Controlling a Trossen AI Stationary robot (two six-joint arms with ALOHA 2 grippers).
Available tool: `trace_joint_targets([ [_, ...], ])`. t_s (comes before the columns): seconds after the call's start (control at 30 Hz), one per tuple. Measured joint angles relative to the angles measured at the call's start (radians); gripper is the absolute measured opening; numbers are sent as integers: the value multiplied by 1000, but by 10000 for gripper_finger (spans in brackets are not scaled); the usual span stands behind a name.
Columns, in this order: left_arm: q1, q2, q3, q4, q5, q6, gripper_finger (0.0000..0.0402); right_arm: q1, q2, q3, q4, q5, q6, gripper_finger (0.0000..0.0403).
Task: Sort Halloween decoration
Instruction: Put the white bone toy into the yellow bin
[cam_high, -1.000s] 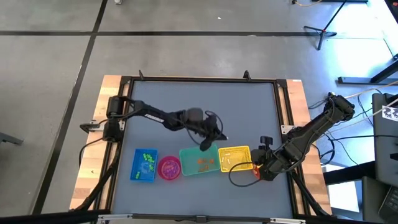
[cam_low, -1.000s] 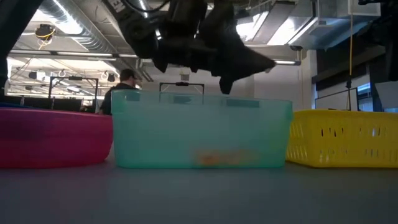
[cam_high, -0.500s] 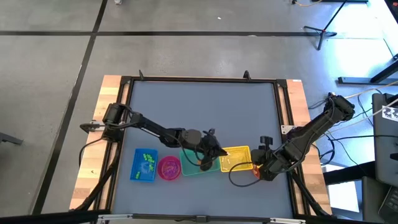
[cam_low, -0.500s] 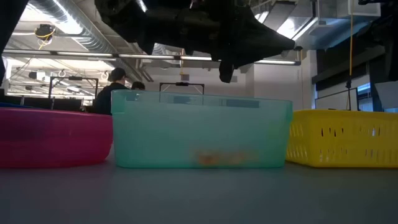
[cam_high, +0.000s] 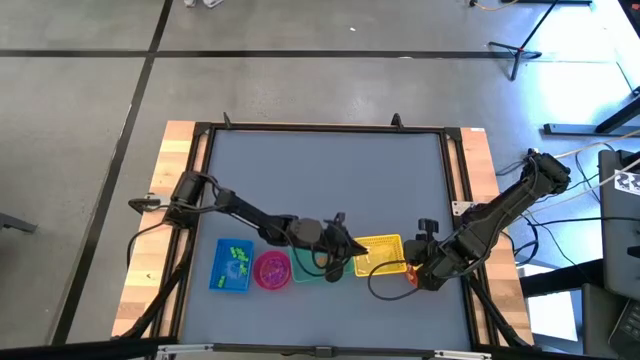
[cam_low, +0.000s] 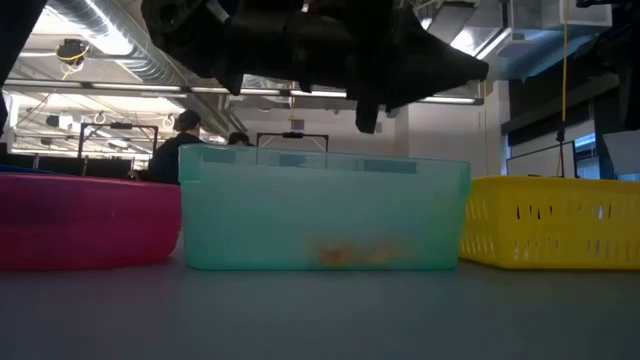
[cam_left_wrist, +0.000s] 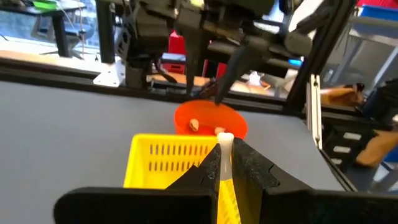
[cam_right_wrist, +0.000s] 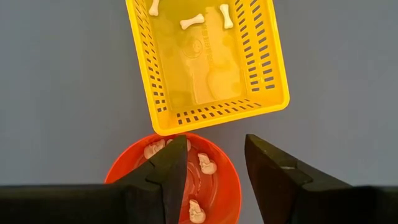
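My left gripper (cam_high: 350, 247) hovers over the gap between the teal container (cam_low: 325, 212) and the yellow basket (cam_high: 378, 254), shut on a small white trinket (cam_left_wrist: 225, 138). In the low view it hangs dark above the teal container, which has orange trinkets (cam_low: 352, 253) on its floor. White bone trinkets (cam_right_wrist: 192, 21) lie in the yellow basket (cam_right_wrist: 208, 59). My right gripper (cam_right_wrist: 214, 149) waits open above the orange bowl (cam_right_wrist: 217, 186), where white skull trinkets (cam_right_wrist: 207, 165) lie. Green trinkets (cam_high: 236, 262) fill the blue tray (cam_high: 216, 270). My left gripper pinches the white trinket's end (cam_left_wrist: 225, 137) between its two fingertips (cam_left_wrist: 211, 163). The piece sticks out a little past the tips and is lifted clear above the yellow basket's near rim (cam_left_wrist: 174, 140).
The containers stand in a row near the table's near edge: blue tray, pink bowl (cam_high: 272, 270), teal container, yellow basket, orange bowl (cam_high: 404, 270). My right arm (cam_left_wrist: 205, 43) stands over the orange bowl, close to the right of the basket. The grey table top (cam_high: 320, 170) stretches toward the far edge.
My left gripper has moved toward the table's near edge, from beyond the teal container to above it beside the yellow basket, staying shut. In the low view it has come closer and looms larger. My right arm has kept still.
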Motion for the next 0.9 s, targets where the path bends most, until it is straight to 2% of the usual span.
trace_joint_targets([
  [0.23, 13, 0, 0, 3, -6, 1, 18, 0, 0, 0, 0, 0, 0, 159],
  [0.43, 11, 60, 9, 35, -3, 12, 18, 0, 0, 0, 1, 0, 0, 159],
  [0.67, 11, 147, 105, 22, 12, 14, 18, 0, 0, 0, 9, 0, 0, 159],
  [0.9, 15, 149, 143, -61, 5, 41, 19, 0, 0, 0, 26, 0, 0, 159],
])
